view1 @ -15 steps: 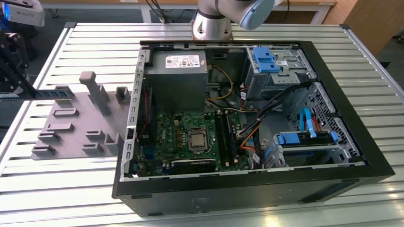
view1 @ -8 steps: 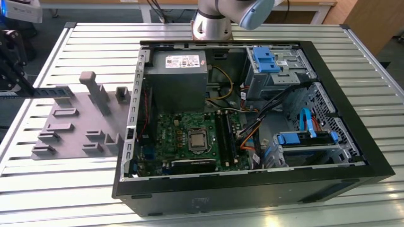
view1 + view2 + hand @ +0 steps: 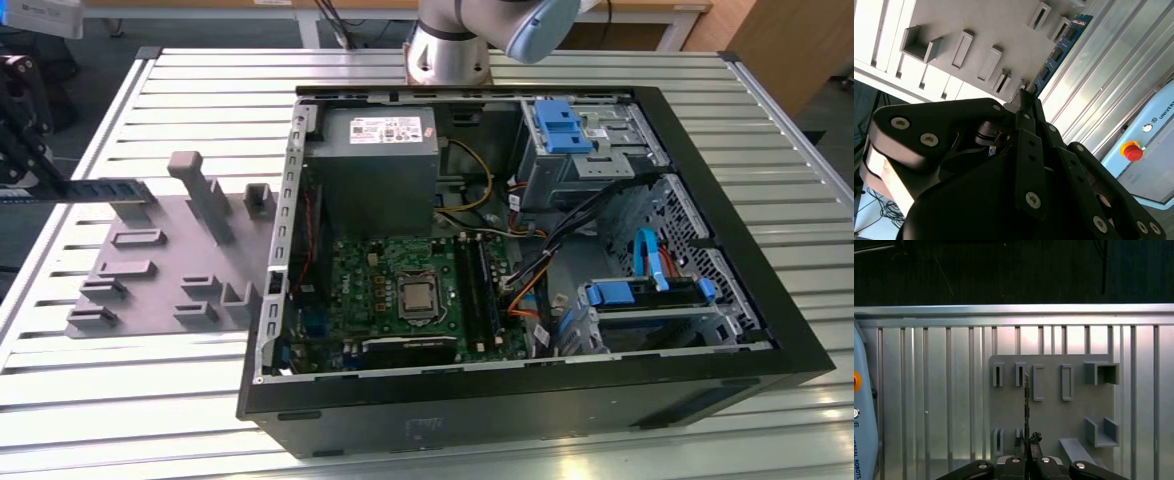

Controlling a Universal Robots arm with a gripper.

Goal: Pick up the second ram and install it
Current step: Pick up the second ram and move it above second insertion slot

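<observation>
The gripper (image 3: pixel 56 185) is at the exterior view's left edge, well apart from the open computer case (image 3: pixel 534 400), and its jaws are clenched on the second ram (image 3: pixel 110 189) near its middle. The stick points out from the fingers, lying level and standing on its thin edge, over the far part of the grey tray (image 3: pixel 160 280) with the upright posts. If the stick touches the tray or hangs a little above it, I cannot tell. In the second wrist view the black fingers (image 3: pixel 1026 145) close on the blue-green stick (image 3: pixel 1059 50), and its black chips show along the side. In the first wrist view the ram (image 3: pixel 1026 405) appears as a thin line coming out of the gripper (image 3: pixel 1026 447), over the tray (image 3: pixel 1054 420) and between its small slots. Tray and case are both on the slatted metal table (image 3: pixel 200 80). Inside the case lies the green motherboard (image 3: pixel 374 270) with its silver processor (image 3: pixel 418 295).
</observation>
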